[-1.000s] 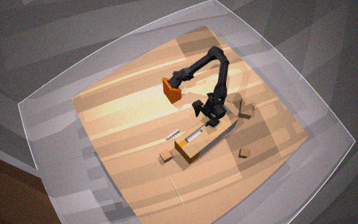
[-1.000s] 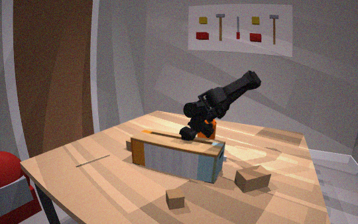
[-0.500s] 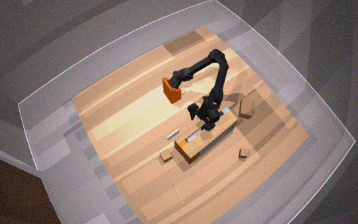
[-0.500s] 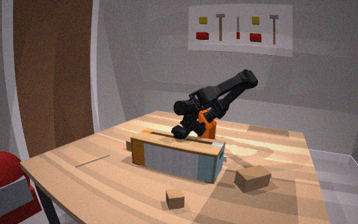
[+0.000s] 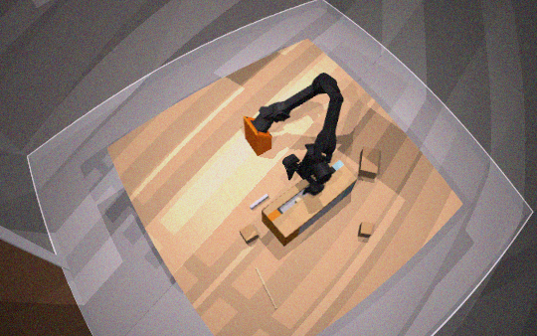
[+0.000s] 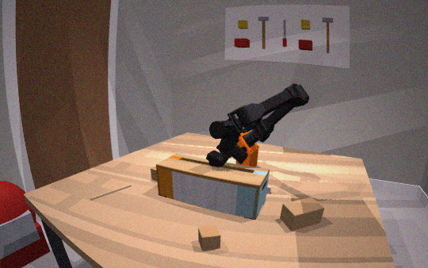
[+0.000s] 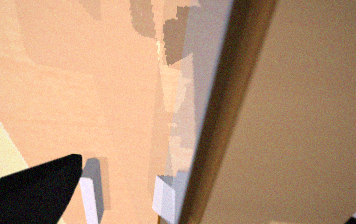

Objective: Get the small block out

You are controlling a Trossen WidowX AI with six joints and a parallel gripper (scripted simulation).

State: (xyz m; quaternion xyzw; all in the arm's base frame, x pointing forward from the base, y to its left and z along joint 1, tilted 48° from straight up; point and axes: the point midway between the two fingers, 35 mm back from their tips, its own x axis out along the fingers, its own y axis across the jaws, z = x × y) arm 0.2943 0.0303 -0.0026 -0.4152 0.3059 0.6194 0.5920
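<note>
The long box has a tan top, an orange end and a light blue end. A pale piece, which I take for the block, shows in the slot along its top. In the wrist view a pale block sits against the box's edge. My gripper is open and empty, low over the top's rear edge, nearer the blue end. One black finger shows in the wrist view.
A short white bar lies on the table behind the box. Tan blocks, a larger one and a thin stick lie around it. The orange arm base stands behind.
</note>
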